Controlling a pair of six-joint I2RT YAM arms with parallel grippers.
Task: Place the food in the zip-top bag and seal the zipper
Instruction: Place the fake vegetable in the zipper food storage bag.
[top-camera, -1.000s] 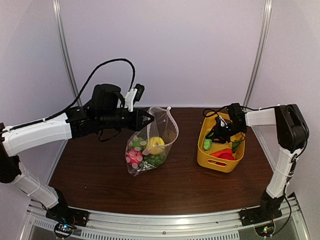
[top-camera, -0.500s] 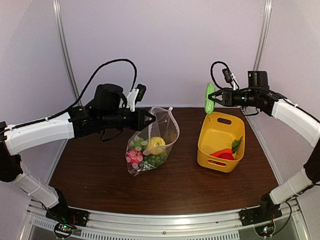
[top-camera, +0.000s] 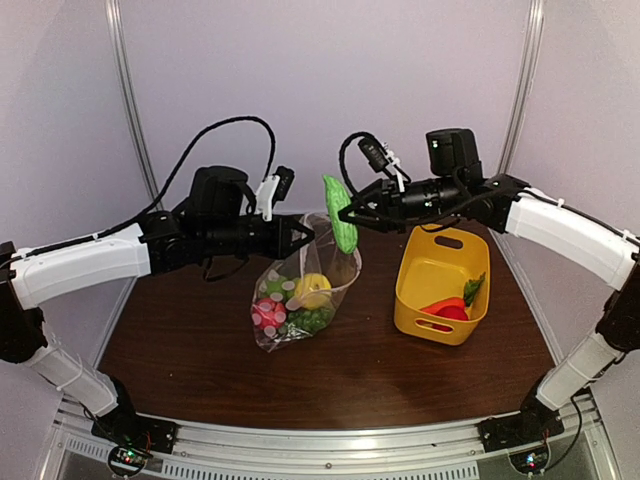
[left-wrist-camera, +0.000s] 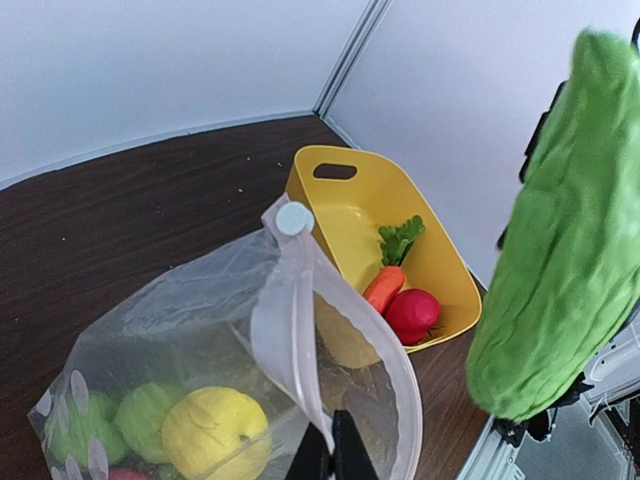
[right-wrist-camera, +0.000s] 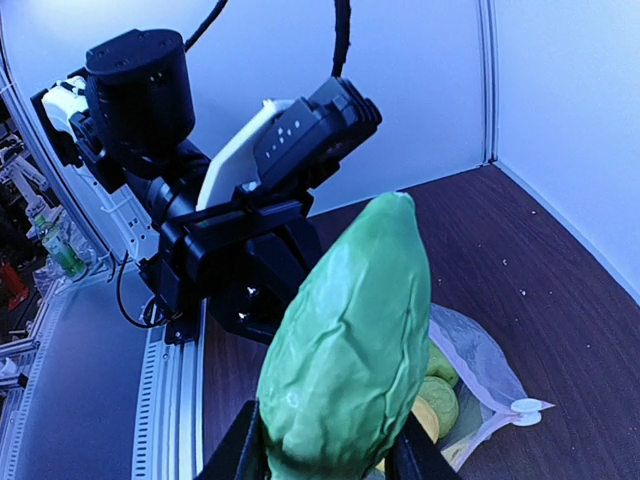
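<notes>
Left pincer (top-camera: 303, 237) clamped on the rim of the zip-top bag (top-camera: 336, 268), which stands on the bench (top-camera: 190, 345); right pincer (top-camera: 349, 212) grips the green cucumber (top-camera: 343, 232) at the bag's mouth.

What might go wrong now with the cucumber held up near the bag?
The cucumber in the right gripper is long, and the bag mouth looks narrow, held up at one spot by the left gripper; it may catch the rim and fall onto the table. Its drop could also tug the rim out of that pinch, slumping the bag.
</notes>
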